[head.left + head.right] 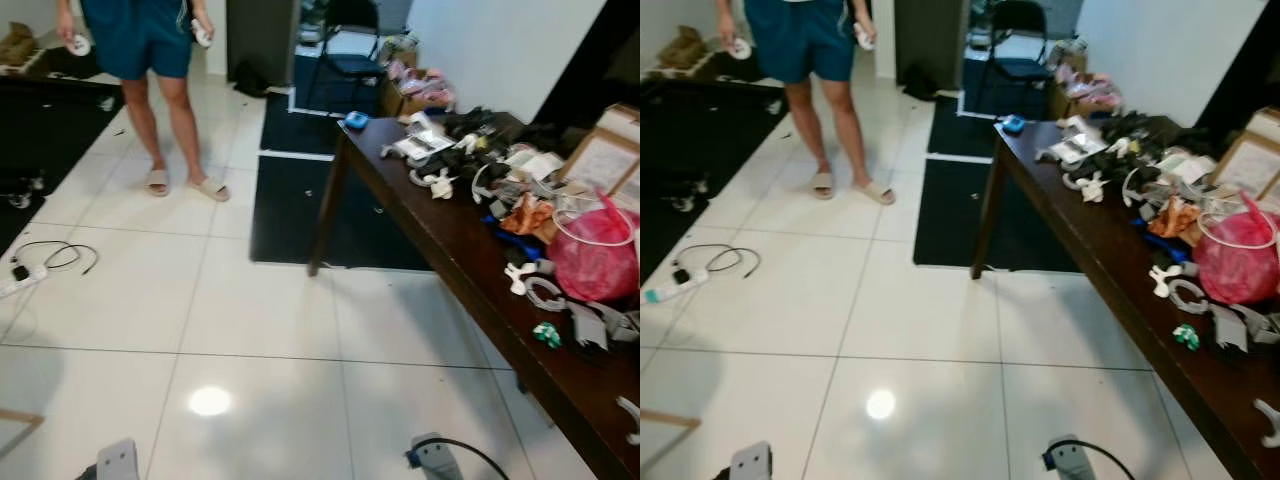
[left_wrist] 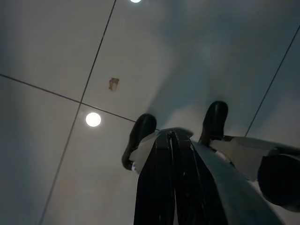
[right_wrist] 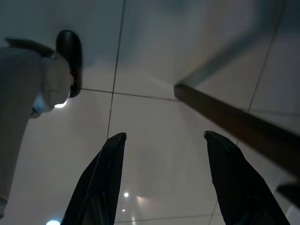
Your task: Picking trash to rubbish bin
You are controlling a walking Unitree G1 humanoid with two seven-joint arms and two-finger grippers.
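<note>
My left gripper [image 2: 171,133] hangs low over the white tiled floor [image 1: 260,310] with its black fingers pressed together, holding nothing. A small brown scrap [image 2: 113,83] lies on a tile beyond it. My right gripper [image 3: 164,136] also hangs idle, its two fingers spread wide and empty, close to the dark wooden table's edge [image 3: 234,122]. On that table [image 1: 450,250] at my right lie a pink plastic bag [image 1: 598,255], a crumpled orange wrapper [image 1: 527,215], a small green item [image 1: 546,333] and several white and grey parts.
A person in blue shorts and sandals [image 1: 150,60] stands at the far left. A power strip with a black cable [image 1: 35,262] lies on the floor at left. Black mats [image 1: 290,200] and a black chair [image 1: 350,45] are behind the table leg [image 1: 328,205].
</note>
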